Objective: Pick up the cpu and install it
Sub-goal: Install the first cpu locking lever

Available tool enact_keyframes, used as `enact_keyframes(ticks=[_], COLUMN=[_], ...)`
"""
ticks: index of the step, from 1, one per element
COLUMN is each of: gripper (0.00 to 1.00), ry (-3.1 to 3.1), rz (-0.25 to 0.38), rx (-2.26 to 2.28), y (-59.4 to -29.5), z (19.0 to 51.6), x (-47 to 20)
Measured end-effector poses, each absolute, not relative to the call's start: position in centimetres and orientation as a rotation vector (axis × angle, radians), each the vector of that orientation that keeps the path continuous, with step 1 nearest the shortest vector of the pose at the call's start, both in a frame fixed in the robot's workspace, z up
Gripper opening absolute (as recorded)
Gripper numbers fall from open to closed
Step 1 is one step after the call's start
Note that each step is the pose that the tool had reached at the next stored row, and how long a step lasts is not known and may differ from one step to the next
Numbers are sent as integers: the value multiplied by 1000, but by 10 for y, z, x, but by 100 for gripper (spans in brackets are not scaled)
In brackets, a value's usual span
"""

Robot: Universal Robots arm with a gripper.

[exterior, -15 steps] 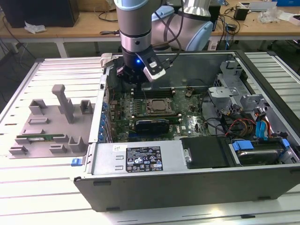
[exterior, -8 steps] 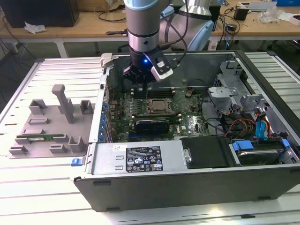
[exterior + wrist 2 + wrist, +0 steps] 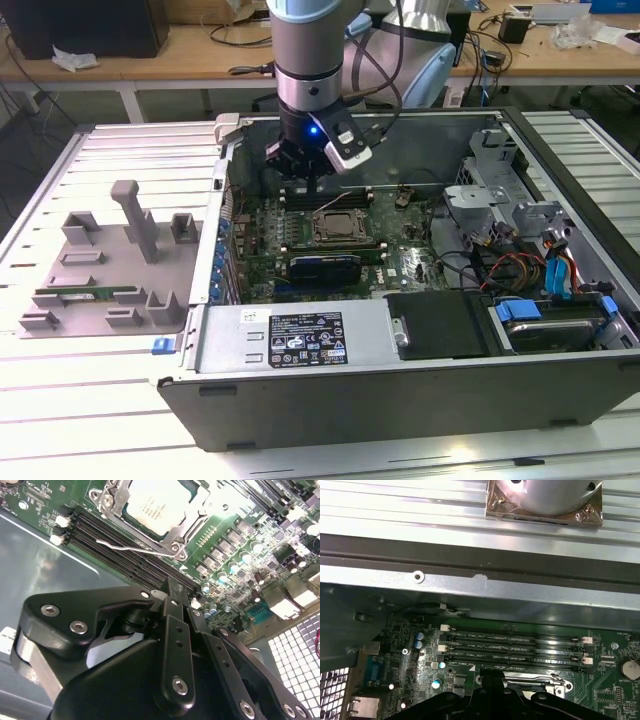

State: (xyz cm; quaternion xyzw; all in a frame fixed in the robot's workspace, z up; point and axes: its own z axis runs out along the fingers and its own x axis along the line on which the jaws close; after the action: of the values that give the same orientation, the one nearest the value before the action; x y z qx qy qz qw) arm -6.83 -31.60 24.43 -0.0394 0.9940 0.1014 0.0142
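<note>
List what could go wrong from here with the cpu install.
1. The gripper hangs low over the memory slots; a careless descent could strike them.
2. The thin socket lever lies between the gripper and the cpu in the second wrist view; a sideways move might snag it.

Silver cpu (image 3: 155,505), seated flat in socket (image 3: 112,502)

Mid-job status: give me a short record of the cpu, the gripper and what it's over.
cpu: seated in the socket, silver top up
socket: metal frame around the cpu's edges
gripper: shut, holding nothing
gripper position: over the memory slots, beside the socket
case: open
</note>
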Motion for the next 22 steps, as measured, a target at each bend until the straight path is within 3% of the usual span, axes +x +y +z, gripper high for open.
enact_keyframes(ticks=[22], gripper=[11], ry=[2985], rz=[299], rx=[-128], y=[-318], z=[235], x=[-53])
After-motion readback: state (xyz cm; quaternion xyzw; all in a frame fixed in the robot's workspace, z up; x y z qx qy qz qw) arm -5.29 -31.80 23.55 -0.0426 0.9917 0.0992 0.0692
